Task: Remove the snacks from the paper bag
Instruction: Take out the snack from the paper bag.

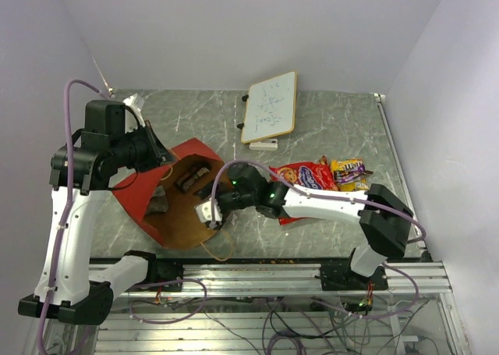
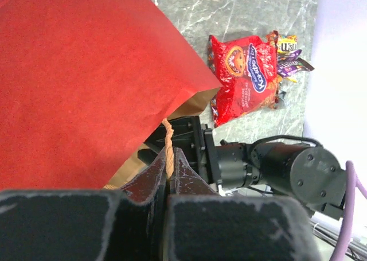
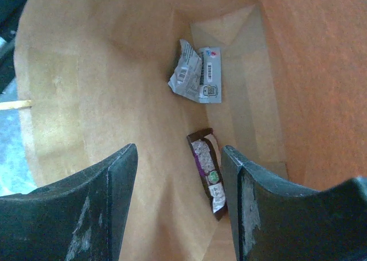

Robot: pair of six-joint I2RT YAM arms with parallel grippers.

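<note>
- Far left, the left end effector [image 2: 169,163] is clamped together on the twisted handle [image 2: 167,136] of the paper bag [image 1: 183,218], holding the mouth up.
- The bag lies tipped on its side on the surface [image 1: 327,121], red outside uppermost and brown inside open toward the right arm.
- At least two snacks are left inside: a silver-wrapped bar [image 3: 198,74] deep near the bottom and a purple and brown bar [image 3: 209,172] nearer the mouth.
- The right end effector [image 3: 179,158] is at the mouth, its fingers apart and empty, roughly astride the nearer bar without touching it.
- Further right, the red cookie packet [image 1: 308,175] lies out on the surface.
- Just beside it is a cluster of small candy bars [image 1: 349,174], also out.
- My guess: well past halfway, with the two inside bars to fetch.
</note>
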